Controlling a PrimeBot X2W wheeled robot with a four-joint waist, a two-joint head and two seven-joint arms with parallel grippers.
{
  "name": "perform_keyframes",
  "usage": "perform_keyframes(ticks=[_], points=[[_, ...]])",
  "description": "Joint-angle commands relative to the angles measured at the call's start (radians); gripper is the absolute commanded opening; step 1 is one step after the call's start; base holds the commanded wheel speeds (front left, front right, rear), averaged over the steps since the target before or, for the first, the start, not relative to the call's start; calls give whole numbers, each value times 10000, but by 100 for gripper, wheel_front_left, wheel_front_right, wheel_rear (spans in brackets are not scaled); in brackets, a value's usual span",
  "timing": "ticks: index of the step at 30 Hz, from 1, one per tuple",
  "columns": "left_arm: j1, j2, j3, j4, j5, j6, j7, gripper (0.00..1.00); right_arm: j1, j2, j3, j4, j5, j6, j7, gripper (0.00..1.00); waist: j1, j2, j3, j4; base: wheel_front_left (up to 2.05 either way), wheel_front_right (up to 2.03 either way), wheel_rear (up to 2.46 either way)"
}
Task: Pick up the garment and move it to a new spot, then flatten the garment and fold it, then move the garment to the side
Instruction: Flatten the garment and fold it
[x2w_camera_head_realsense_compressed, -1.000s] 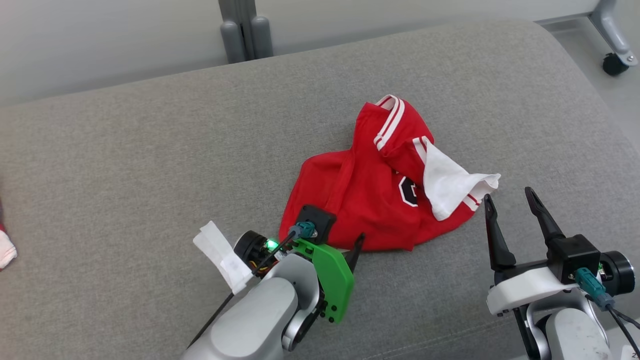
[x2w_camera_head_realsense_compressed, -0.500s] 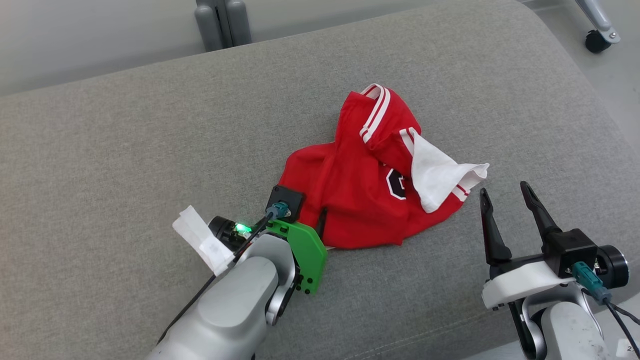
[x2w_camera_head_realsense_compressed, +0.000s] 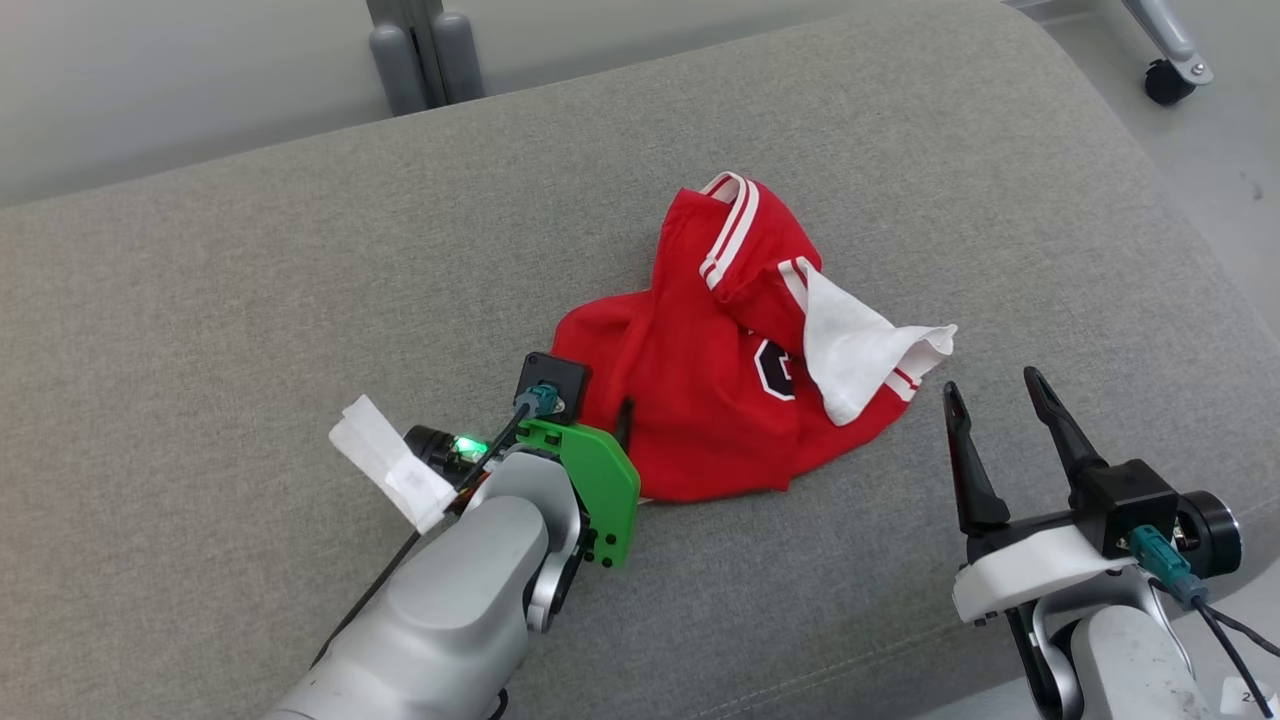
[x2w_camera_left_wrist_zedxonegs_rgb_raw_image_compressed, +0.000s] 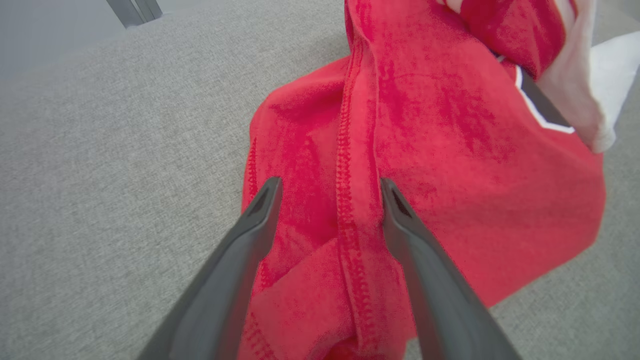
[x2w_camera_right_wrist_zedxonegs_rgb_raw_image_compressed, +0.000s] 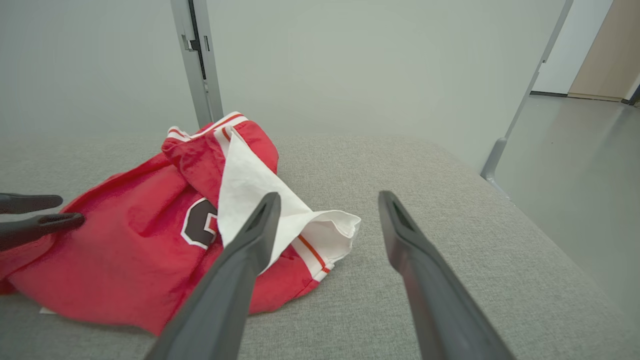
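Crumpled red garment (x2w_camera_head_realsense_compressed: 720, 400) on grey cushion (x2w_camera_head_realsense_compressed: 250, 300)

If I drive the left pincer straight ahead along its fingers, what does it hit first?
The red garment. In the wrist view its stitched seam ridge lies between the fingers of the open left pincer, so that fold probably comes first. How close the tips are to the cloth is unclear.

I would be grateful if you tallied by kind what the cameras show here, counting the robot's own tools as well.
Red garment: 1
Tools: 2, the left tool and the right tool, both open
Grey cushion: 1
Caster wheel: 1
Total: 5
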Motion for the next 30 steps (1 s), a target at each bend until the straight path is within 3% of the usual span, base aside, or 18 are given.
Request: perform_keyframes(ticks=[1, 7, 12, 20, 30], points=[[-112, 60, -54, 122, -195, 75, 132, 0, -85, -8, 7, 21, 35, -18, -48, 100, 0, 0, -10, -22, 0, 0, 0], [38, 60, 242, 230, -1171, -160, -52, 0, -32, -6, -160, -53, 38, -18, -50, 100, 0, 0, 4, 167, 0, 0, 0], [51, 93, 1452, 344, -2399, -606, -972, 0, 47, -10, -289, -148, 67, -18, -50, 100, 0, 0, 17, 601, 0, 0, 0], [-552, 995, 2839, 627, -3332, -1086, -1559, 0, 30, -10, -287, -233, 66, -18, -43, 100, 0, 0, 80, 1397, 0, 0, 0], [-1274, 2303, 3347, 1037, -3368, -756, -1614, 0, -234, -13, -19, -210, 164, -16, -43, 100, 0, 0, 200, 1586, 0, 0, 0]])
